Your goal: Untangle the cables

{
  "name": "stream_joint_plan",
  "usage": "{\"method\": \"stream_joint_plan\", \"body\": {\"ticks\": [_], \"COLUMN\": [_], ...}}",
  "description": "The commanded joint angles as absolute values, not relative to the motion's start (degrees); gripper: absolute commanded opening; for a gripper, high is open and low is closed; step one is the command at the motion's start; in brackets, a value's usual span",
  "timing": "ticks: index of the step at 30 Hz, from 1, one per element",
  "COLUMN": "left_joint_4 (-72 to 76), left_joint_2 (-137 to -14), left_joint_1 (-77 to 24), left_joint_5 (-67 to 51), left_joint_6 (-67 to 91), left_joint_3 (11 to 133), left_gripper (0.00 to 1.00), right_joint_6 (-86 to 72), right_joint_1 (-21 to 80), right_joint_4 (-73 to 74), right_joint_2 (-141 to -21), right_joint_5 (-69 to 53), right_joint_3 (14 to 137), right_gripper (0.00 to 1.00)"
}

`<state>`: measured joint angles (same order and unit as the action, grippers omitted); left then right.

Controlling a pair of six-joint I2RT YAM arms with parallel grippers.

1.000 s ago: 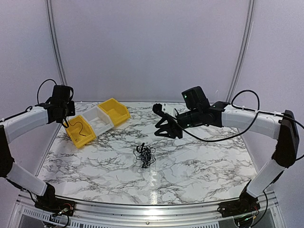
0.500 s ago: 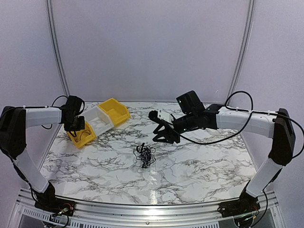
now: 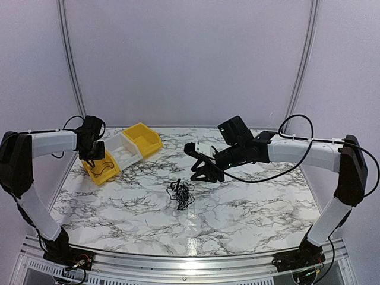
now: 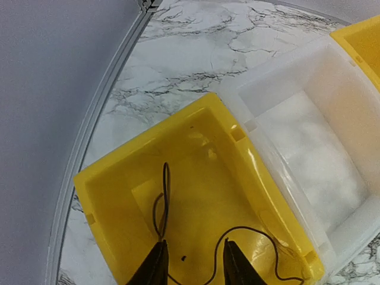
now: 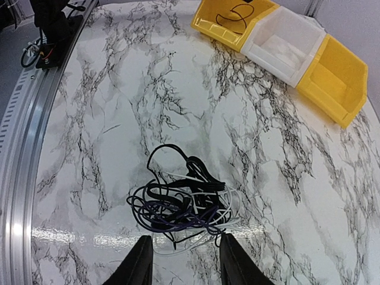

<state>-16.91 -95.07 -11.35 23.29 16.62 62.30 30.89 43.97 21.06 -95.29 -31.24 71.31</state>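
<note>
Cables (image 5: 178, 205), clump nr table (image 3: 249, 202) centre: light, limp, snaggy; grab outer loop. L end effector (image 4: 191, 264), R end effector (image 5: 181, 258): both part-open.

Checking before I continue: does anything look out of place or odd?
Only the cables: a tangled clump lying loose on the table, while one black wire lies apart in the left yellow bin. No spill or damage shows.

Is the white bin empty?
Empty: the white bin shows only bare floor; a black cable lies in the neighbouring yellow bin.
</note>
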Motion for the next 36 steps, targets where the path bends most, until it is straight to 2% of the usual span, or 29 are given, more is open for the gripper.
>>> {"method": "stream_joint_plan", "body": {"ticks": [1,7,12,16,21,26,32,36], "left_joint_4": [-18.55,-14.70,-3.81,4.14,5.77,2.07,9.50,10.20], "left_joint_2": [-91.59,-85.69,-76.71,-71.48,-71.15,-75.32,-75.94,-78.11], "left_joint_1": [-10.66,-10.72,-11.71,-13.38,-20.89,-31.78,-40.12,-45.32], "left_joint_5": [28.20,24.48,11.83,-6.14,-14.71,-10.02,-3.50,-1.09], "left_joint_6": [16.02,14.47,11.04,8.14,4.31,8.88,26.23,31.28], "left_joint_3": [63.50,61.94,55.96,52.06,50.20,52.33,46.13,44.26], "left_gripper": [0.43,0.50,0.50,0.50,0.51,0.51,0.50,0.49], "right_joint_6": [31.72,31.63,31.85,32.91,31.31,30.63,30.51,30.05], "right_joint_1": [44.62,44.77,45.12,45.96,46.94,47.20,47.20,47.18], "right_joint_4": [21.88,21.93,22.32,23.30,22.78,24.05,23.70,23.01], "right_joint_2": [-95.62,-96.12,-97.30,-99.03,-101.39,-103.53,-104.05,-105.01], "right_joint_5": [-30.72,-30.36,-29.57,-27.92,-24.72,-22.04,-20.66,-19.85], "right_joint_3": [73.28,73.43,73.78,74.46,75.80,77.40,77.32,77.17], "right_gripper": [0.39,0.39,0.38,0.35,0.28,0.26,0.26,0.29]}}
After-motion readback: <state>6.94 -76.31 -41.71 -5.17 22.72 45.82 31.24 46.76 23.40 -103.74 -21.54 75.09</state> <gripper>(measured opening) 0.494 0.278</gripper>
